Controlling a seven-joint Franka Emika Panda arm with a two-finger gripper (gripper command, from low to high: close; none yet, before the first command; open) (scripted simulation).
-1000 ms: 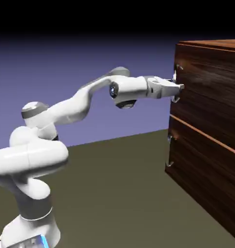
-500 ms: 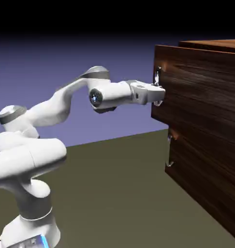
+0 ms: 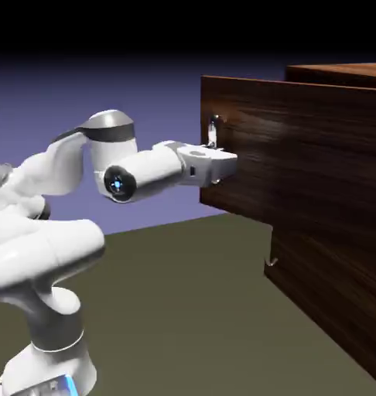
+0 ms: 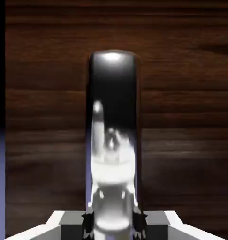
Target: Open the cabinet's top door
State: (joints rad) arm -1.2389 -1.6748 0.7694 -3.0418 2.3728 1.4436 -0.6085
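The cabinet (image 3: 338, 302) of dark streaked wood stands at the exterior view's right. Its top door (image 3: 299, 155) sticks out well in front of the cabinet's face, toward the arm. My gripper (image 3: 227, 165) reaches level from the left and is shut on the door's thin silver handle (image 3: 214, 130), whose upper end shows above the hand. In the hand view the shiny handle (image 4: 113, 136) rises large from between my gripper's (image 4: 113, 226) tips, with the door's wood (image 4: 186, 117) filling the picture behind it.
The lower panel (image 3: 330, 255) sits flush in the cabinet, with the foot of its own handle (image 3: 272, 263) showing below the pulled-out door. The olive floor (image 3: 183, 309) stretches between the robot's base and the cabinet.
The gripper closed on the handle and drew back to the exterior view's left. The top door came out with it, from flush to well forward of the cabinet.
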